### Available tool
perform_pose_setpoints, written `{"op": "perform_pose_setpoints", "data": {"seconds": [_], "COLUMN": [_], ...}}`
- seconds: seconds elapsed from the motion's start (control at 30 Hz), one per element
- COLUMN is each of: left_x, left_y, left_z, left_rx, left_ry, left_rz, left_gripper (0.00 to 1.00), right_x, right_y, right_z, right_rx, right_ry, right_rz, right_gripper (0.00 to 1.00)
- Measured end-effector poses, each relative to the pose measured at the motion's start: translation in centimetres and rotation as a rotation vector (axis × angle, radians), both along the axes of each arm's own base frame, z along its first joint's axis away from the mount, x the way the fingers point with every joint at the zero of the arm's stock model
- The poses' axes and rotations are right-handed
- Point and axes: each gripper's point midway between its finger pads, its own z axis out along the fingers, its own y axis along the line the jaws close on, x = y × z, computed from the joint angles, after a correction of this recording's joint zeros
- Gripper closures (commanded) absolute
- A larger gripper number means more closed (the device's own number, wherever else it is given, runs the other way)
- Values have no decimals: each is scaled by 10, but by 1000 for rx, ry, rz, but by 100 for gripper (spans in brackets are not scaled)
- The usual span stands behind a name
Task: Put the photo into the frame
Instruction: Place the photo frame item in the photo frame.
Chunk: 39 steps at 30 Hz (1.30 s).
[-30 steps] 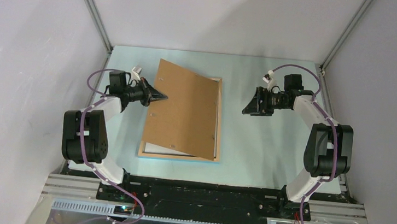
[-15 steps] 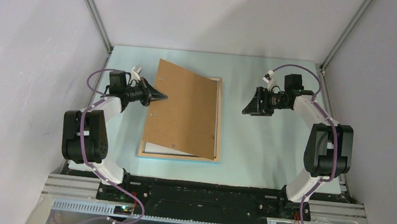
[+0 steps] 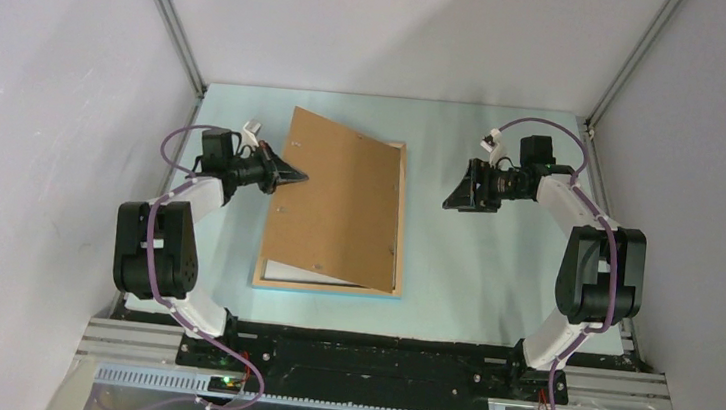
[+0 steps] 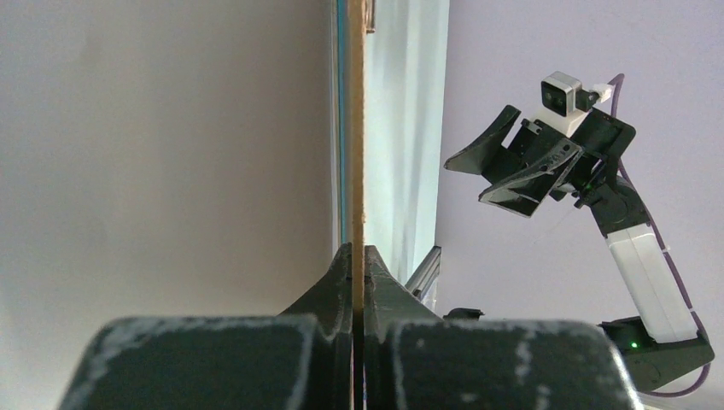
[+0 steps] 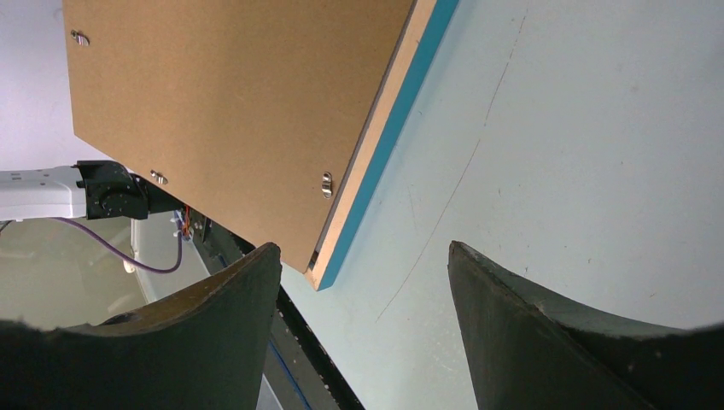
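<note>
While your left gripper (image 3: 293, 175) is clamped on the left edge of the brown board (image 3: 339, 203), that board sits skewed over the frame (image 3: 403, 219). The frame lies pale-wood side up on the table (image 3: 493, 278), with its blue edge showing in the right wrist view. A white strip at the frame's near left corner is probably the back of the photo (image 3: 284, 272) lying in the recess, though most of it is hidden under the board.

Your right gripper (image 3: 455, 196) hangs with its jaws spread, holding nothing, well apart from the frame's right side, so nothing steadies the frame.

If you lower the board at this angle, its corners will likely land on the rails instead of dropping inside. Pushing it square with one pinch on a thin edge could make it slip, or drag the frame and the photo out of place.

Compared with a second ago, almost nothing differs: the board, the frame and both arms sit where they were.
</note>
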Motion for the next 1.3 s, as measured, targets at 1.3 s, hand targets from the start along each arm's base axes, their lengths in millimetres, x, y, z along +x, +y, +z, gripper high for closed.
{"op": "perform_pose_setpoints", "data": {"seconds": [1.3], "left_x": [4], "left_y": [-1], "left_z": [-6], "left_rx": [-15], "left_ry": [24], "left_rz": [7], "left_gripper": [100], "right_x": [0], "right_y": [0], "right_z": [-5], "right_rx": [-1], "right_ry": [14], "right_rz": [0], "right_gripper": [24]}}
